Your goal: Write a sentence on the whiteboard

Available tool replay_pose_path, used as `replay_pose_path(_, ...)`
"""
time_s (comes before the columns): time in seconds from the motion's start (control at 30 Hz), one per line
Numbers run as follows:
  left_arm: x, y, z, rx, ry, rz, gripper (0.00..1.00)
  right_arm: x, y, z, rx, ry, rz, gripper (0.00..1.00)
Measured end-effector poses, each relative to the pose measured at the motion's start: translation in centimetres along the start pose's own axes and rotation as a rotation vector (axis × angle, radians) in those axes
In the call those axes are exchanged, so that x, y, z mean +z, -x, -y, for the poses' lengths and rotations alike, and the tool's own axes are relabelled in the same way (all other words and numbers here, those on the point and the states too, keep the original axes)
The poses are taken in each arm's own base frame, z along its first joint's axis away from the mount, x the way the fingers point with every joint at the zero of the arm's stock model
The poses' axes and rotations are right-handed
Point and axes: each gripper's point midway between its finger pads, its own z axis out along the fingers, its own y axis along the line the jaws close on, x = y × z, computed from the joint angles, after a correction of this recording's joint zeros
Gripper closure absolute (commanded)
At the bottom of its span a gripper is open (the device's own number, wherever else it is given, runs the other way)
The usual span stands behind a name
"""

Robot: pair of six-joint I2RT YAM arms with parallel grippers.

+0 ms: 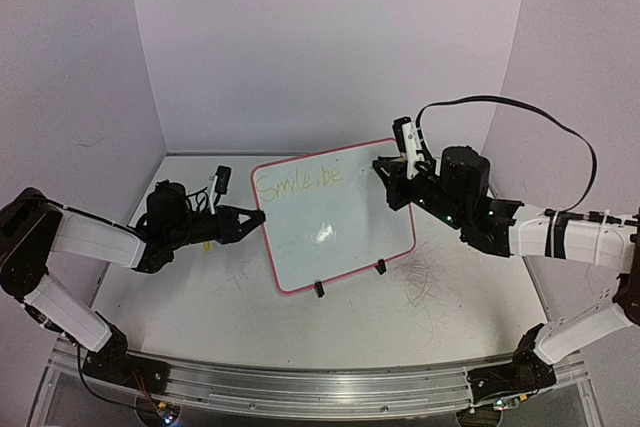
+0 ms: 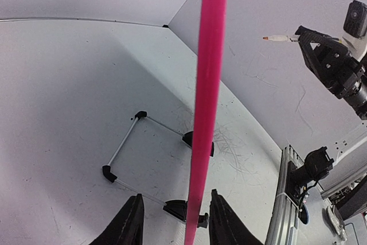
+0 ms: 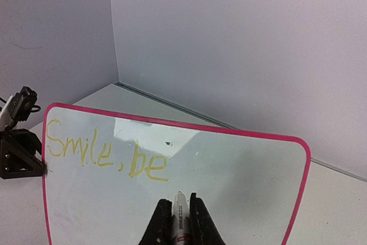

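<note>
Stand [image 2: 123, 142] behind whiteboard [image 2: 207, 84]; left wrist only

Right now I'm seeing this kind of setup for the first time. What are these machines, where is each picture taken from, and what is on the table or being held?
These are two robot arms bolted at the near edge of a white table. The wide picture comes from a fixed camera above and behind them. The other two come from a small camera on each wrist, so each shows that arm's own fingers. On the table stands a glossy white board with a thin pink frame, propped on black clip feet. Written on it in yellow-green are the words "Smile, be". The right gripper is shut on a white marker pen pointed at the board. The left gripper is open, with one finger on each side of the board's left edge.
</note>
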Motion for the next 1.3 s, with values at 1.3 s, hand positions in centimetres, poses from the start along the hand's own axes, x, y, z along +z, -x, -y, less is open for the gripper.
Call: replay_pose_path(1.3, 1.5, -0.7, 0.6, 0.074, -0.062, -0.039, 0.99, 3.7, -0.8, 1.0, 0.021, 0.023, -0.022, 1.00)
